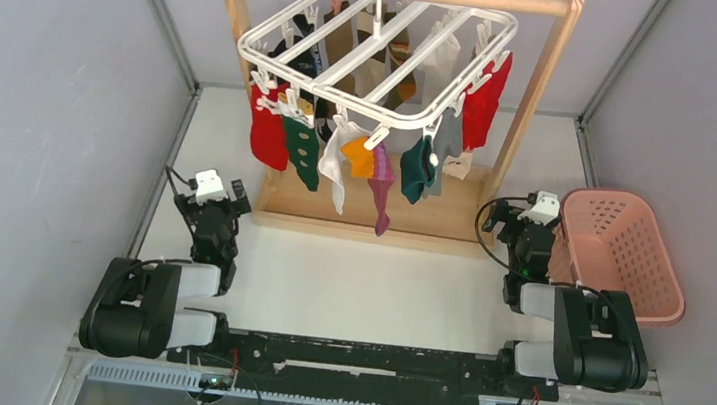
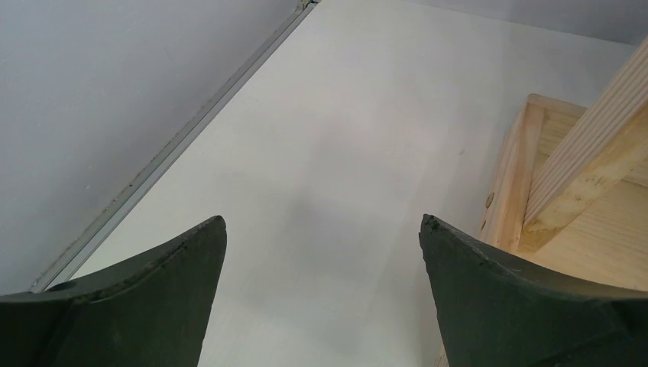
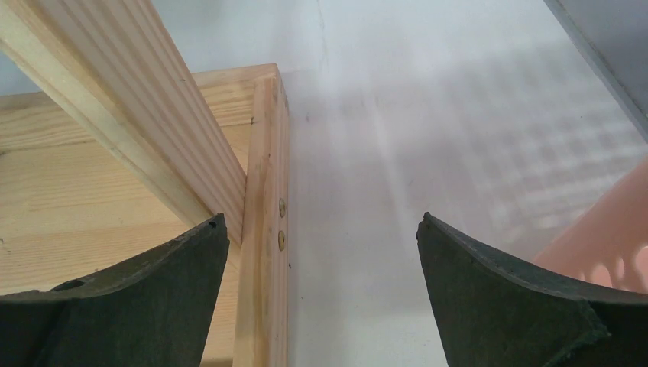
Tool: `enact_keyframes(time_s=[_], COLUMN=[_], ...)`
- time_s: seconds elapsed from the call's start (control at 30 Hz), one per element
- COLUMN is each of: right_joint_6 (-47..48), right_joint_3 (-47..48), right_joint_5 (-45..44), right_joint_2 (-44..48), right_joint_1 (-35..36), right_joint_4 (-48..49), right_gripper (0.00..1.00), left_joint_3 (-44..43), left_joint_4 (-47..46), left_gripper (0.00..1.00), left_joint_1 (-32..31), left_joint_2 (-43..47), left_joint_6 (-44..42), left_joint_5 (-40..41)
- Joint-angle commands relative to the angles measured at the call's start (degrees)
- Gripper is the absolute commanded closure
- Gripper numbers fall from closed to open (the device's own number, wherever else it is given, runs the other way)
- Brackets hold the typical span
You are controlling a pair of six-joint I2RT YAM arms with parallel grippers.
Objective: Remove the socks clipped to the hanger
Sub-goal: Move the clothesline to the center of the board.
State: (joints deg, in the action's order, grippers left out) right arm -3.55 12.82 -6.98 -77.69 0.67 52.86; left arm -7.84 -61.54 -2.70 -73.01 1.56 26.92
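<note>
The white plastic hanger (image 1: pixel 380 54) hangs by its hook from the round top bar of a wooden rack. Many socks are clipped round it: a red one (image 1: pixel 268 136), a dark green one (image 1: pixel 301 152), a white one (image 1: pixel 335 168), an orange one (image 1: pixel 360 155), a magenta one (image 1: pixel 382 193), a teal one (image 1: pixel 417 169), a grey one (image 1: pixel 448 137) and another red one (image 1: pixel 483 103). My left gripper (image 1: pixel 219 198) is open and empty, low by the rack's left foot. My right gripper (image 1: pixel 524 220) is open and empty by the rack's right foot.
The light wooden rack (image 1: pixel 532 90) stands on a wooden base (image 1: pixel 285 195) at the table's middle back; its base and post show in both wrist views (image 2: pixel 581 168) (image 3: pixel 260 199). A pink basket (image 1: pixel 626 251) stands at the right. Grey walls close in left and right.
</note>
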Motion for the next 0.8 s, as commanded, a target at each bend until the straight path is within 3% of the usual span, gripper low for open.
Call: enact_keyframes(time_s=[0.0, 0.7, 0.77], right_joint_6=[-0.4, -0.4, -1.1], right_joint_3=[1.7, 1.6, 4.3], right_joint_5=[0.2, -0.2, -4.9], right_joint_2=[0.2, 0.5, 4.0], right_joint_1=[-0.2, -0.1, 0.7], right_joint_4=[1.8, 2.3, -5.3], right_gripper=[0.00, 0.00, 0.00], left_joint_3=[-2.3, -1.3, -0.1], left_joint_4=[-1.7, -2.6, -2.8], left_gripper=[0.00, 0.00, 0.00], left_joint_1=[0.3, -0.1, -0.5], left_joint_2=[0.5, 2.4, 4.7], left_joint_6=[0.4, -0.3, -0.4], left_joint_5=[0.9, 0.7, 2.5])
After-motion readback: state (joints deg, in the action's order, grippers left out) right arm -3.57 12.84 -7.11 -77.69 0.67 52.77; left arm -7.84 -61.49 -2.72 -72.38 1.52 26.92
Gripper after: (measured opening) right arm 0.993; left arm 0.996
